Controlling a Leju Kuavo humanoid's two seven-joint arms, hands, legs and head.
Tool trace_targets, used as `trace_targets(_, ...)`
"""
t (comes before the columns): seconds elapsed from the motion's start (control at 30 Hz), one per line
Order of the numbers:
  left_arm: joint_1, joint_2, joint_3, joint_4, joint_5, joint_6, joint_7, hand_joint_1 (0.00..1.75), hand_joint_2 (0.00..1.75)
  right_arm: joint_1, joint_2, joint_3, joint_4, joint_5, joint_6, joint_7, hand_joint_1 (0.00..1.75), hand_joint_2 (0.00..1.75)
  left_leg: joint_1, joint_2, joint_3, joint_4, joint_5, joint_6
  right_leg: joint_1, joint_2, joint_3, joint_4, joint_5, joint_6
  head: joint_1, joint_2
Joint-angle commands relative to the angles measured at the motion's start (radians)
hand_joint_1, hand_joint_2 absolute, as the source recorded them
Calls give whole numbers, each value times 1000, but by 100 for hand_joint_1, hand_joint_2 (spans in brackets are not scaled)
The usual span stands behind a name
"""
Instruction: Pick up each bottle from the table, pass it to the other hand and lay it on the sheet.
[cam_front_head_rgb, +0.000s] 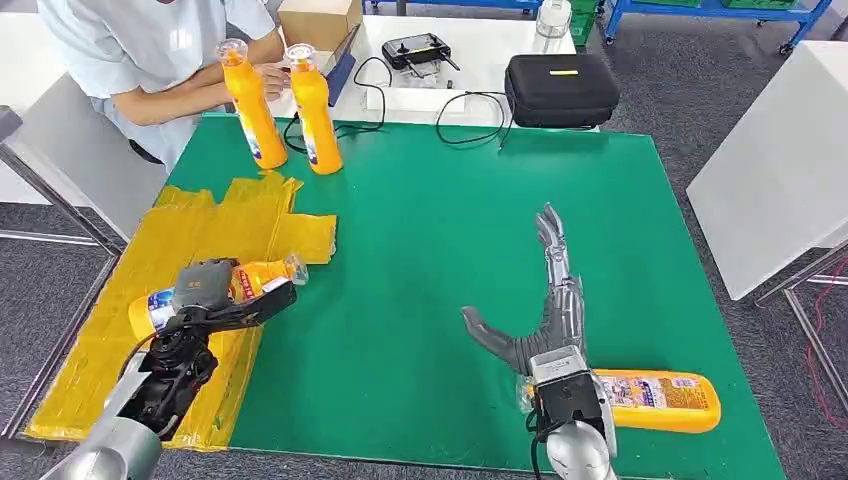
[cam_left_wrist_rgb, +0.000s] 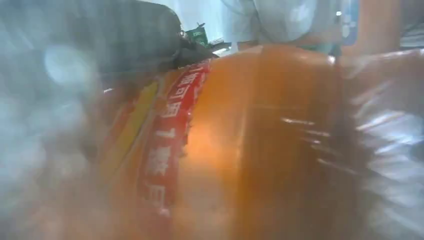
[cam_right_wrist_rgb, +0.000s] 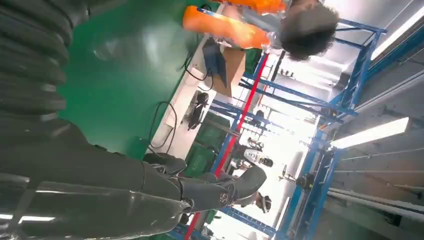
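Currently, per component:

Left hand: the left hand (cam_front_head_rgb: 215, 300) grips a lying orange bottle (cam_front_head_rgb: 255, 280) over the yellow sheet (cam_front_head_rgb: 200, 235); its dark fingers wrap the bottle's body, clear cap end pointing toward the green desk (cam_front_head_rgb: 420, 230). The left wrist view is blurred, showing the orange body with a red printed label (cam_left_wrist_rgb: 170, 135) at close range.

Right hand: the right hand (cam_front_head_rgb: 545, 310) is empty and spread flat, fingers extended forward, thumb out to its left, above the green surface.

Second bottle: another orange bottle (cam_front_head_rgb: 655, 400) lies on its side at the desk's near edge, just beside the right wrist, partly hidden by it.

Standing bottles: two upright orange bottles (cam_front_head_rgb: 285, 110) stand at the far left of the desk, near a person's hands (cam_front_head_rgb: 265, 75).

Sheet: yellow, crinkled, with a ragged edge, covering the desk's left side.

Surroundings: a white desk (cam_front_head_rgb: 470, 50) behind carries a black zipped case (cam_front_head_rgb: 560, 88), a handheld controller (cam_front_head_rgb: 420, 48), a cardboard box (cam_front_head_rgb: 318, 22) and black cables (cam_front_head_rgb: 460, 110). Blue metal racks (cam_right_wrist_rgb: 305, 110) stand beyond; the floor is grey carpet (cam_front_head_rgb: 680, 80).
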Motion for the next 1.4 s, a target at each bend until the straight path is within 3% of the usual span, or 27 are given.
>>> trace_targets(0.03,-34,-26,19,132,19,-49,-22,175,175,-41,3,-2,61,-2,13,8,0,175,1,0,3,0,-1,-1,1,4,3,-1,0,-1,0,0)
trace_targets(0.07,-39,-28,19,146,20,-58,-16,175,175,-43,3,-1,66,-2,15,10,0,175,1,0,4,0,-1,-1,1,6,4,-1,0,-2,0,0)
trace_targets(0.1,-41,-29,18,155,21,-62,-13,150,175,-46,3,-1,71,-2,16,11,0,175,1,0,4,-1,-1,-1,0,5,4,-1,0,-1,0,0)
trace_targets(0.13,-43,-30,19,163,25,-63,-14,45,175,-49,3,-1,77,-2,18,13,0,175,0,0,3,-1,-1,-1,0,5,3,-1,0,-1,0,0)
trace_targets(0.17,-43,-31,20,167,27,-61,-17,0,175,-50,3,1,80,-2,19,13,0,175,0,0,3,-1,-1,-1,0,4,3,-1,0,-1,0,0)
trace_targets(0.63,-39,-40,18,178,45,-70,-32,0,175,-54,-2,-1,86,-6,22,16,0,175,0,0,4,-1,1,0,0,4,5,-1,0,-1,0,0)
trace_targets(1.17,0,-60,10,53,131,-36,-92,0,175,-46,-3,-16,95,1,13,19,0,175,1,-1,5,0,1,-1,1,4,6,-1,0,-1,0,0)
trace_targets(1.3,41,-63,3,-74,218,-43,-148,0,175,-33,-6,-25,88,2,6,18,0,175,1,-1,4,0,1,0,0,3,6,-1,0,-1,0,0)
trace_targets(1.4,105,-63,-5,-254,419,-134,-264,0,175,-19,-15,-29,82,0,-3,13,0,175,1,-2,3,0,1,0,0,2,5,-1,0,-1,0,0)
